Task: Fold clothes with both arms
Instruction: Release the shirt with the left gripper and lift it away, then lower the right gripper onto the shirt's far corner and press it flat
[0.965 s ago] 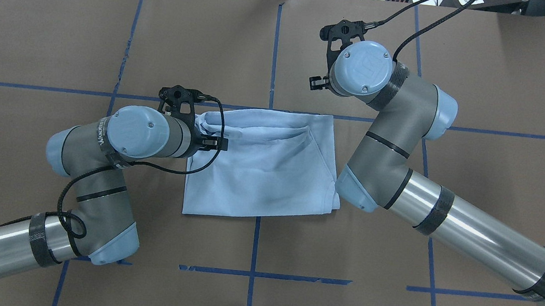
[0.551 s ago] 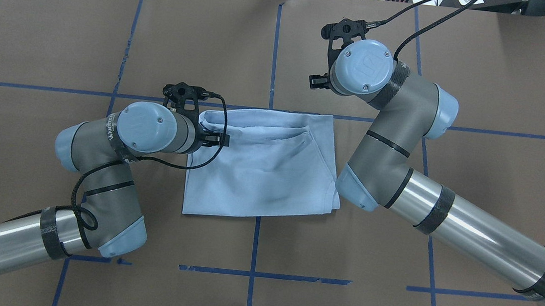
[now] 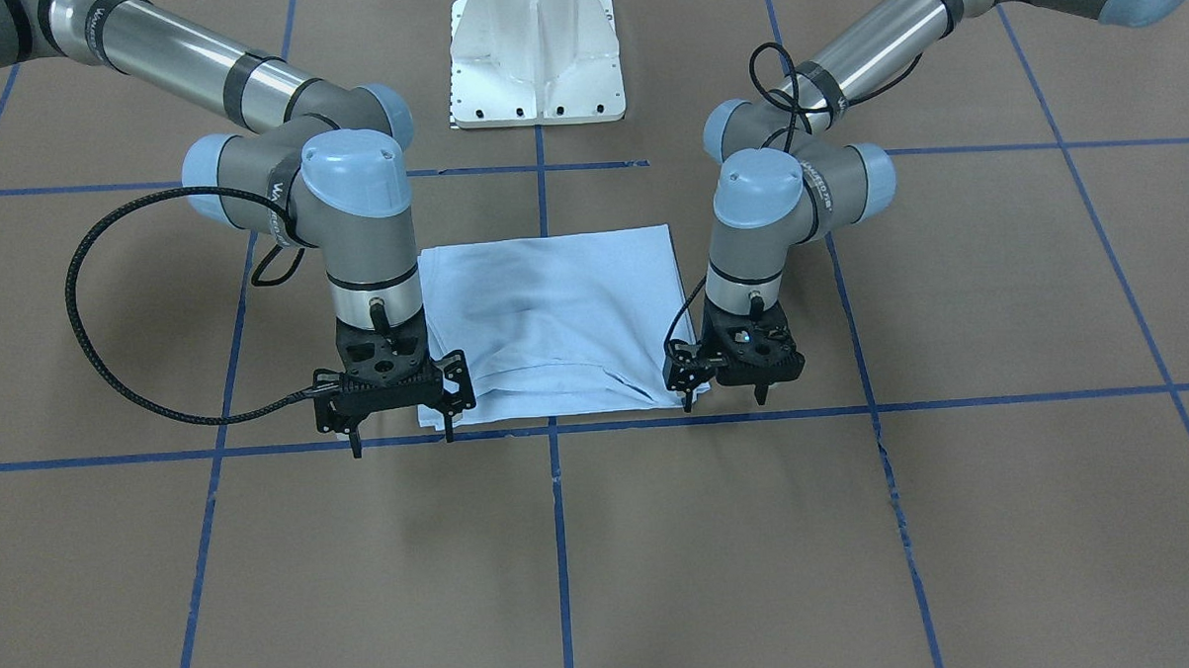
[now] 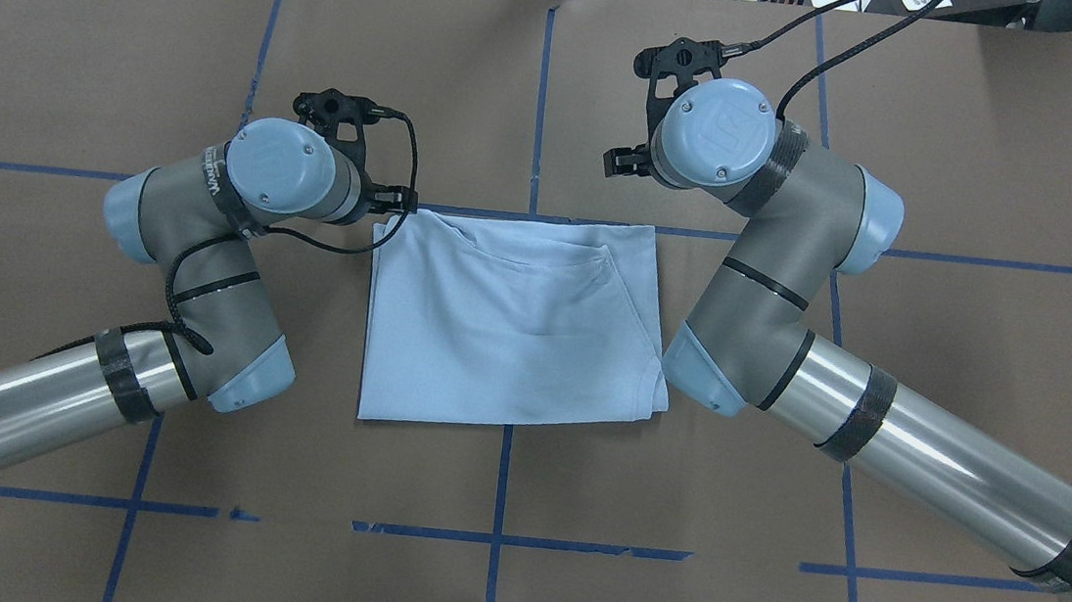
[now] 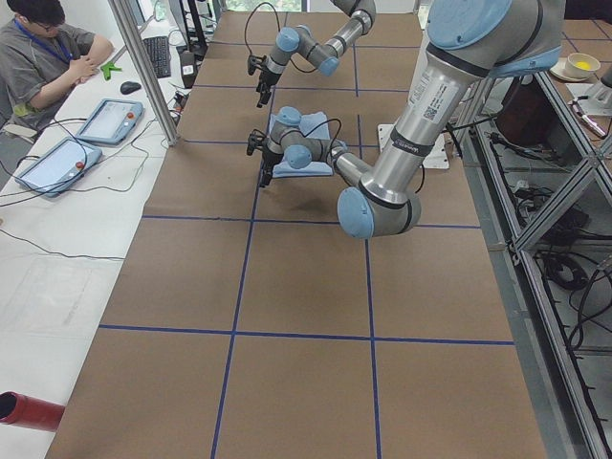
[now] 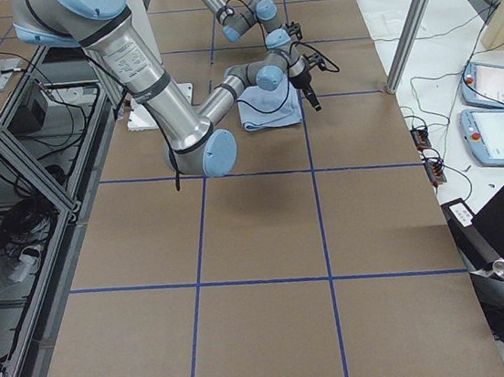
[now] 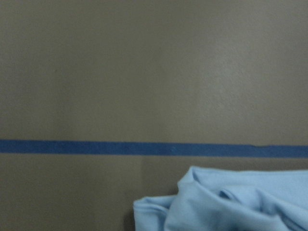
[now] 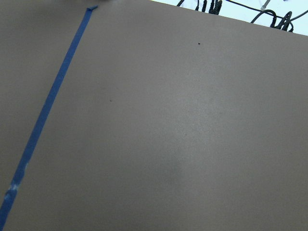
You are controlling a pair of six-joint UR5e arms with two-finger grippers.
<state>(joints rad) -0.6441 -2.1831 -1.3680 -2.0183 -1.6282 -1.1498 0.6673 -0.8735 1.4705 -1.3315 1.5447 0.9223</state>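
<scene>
- A light blue T-shirt is laid folded into a rough rectangle near the middle of a brown table, which is marked into squares by blue tape lines.
- The shirt's far edge is set just along one cross line of tape. A layered fold and a diagonal crease are seen near that edge, toward the robot's right.
- The left arm is bent beside the shirt's left edge, and the left gripper is pointed down at the shirt's far left corner.
- Its jaws are seen spread apart and empty in the front-facing view. One fingertip is placed right at the corner's edge, and whether the cloth is touched cannot be told.
- In the left wrist view, a rumpled corner of the shirt is shown at the lower right, just short of a blue tape line.
- The right arm is bent beside the shirt's right edge, and the near right corner is overlapped by its elbow cap in the overhead view.
- The right gripper is held raised above the table near the shirt's far right corner, with its jaws parted and empty.
- In the right wrist view, brown table surface and a slanted tape line are shown.
- A white pedestal base is fixed at the robot's edge of the table.
- In the left side view, a seated person is shown at a white bench alongside the table.
</scene>
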